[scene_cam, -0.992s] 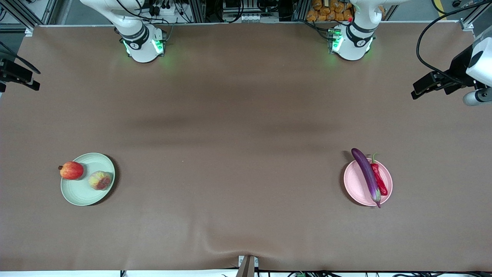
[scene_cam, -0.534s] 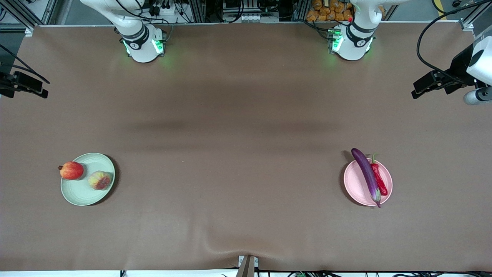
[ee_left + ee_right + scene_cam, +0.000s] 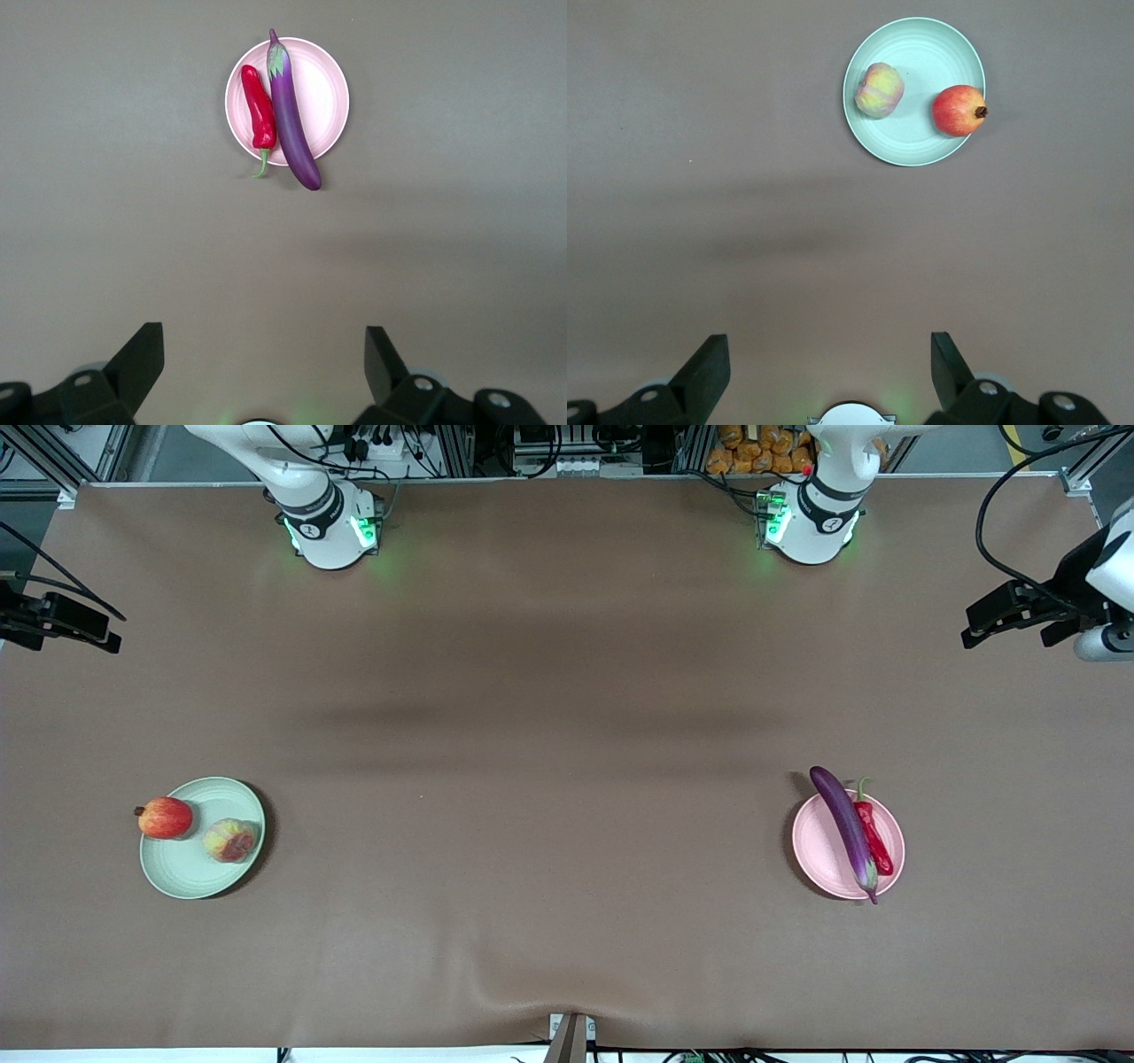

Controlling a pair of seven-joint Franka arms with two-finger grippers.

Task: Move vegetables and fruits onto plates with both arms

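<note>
The purple eggplant (image 3: pixel 845 828) and the red chili pepper (image 3: pixel 873 837) lie side by side on the pink plate (image 3: pixel 819 850), toward the left arm's end; they also show in the left wrist view, eggplant (image 3: pixel 292 119), pepper (image 3: pixel 259 111), plate (image 3: pixel 330 93). The red pomegranate (image 3: pixel 165 817) and the pale peach (image 3: pixel 230 840) sit on the mint green plate (image 3: pixel 190 872), also in the right wrist view (image 3: pixel 921 142). My left gripper (image 3: pixel 1010 615) is open and empty, high over the table's edge. My right gripper (image 3: pixel 66 624) is open and empty at the other end.
The brown table cover (image 3: pixel 549 779) stretches wide between the two plates, with a small wrinkle near the front edge. The arm bases (image 3: pixel 328 522) (image 3: pixel 811 518) stand along the back. Cables and racks lie past the table's back edge.
Both grippers drifted a little: the right one inward over the table's end, the left one outward. Plates, fruits and vegetables have not moved.
</note>
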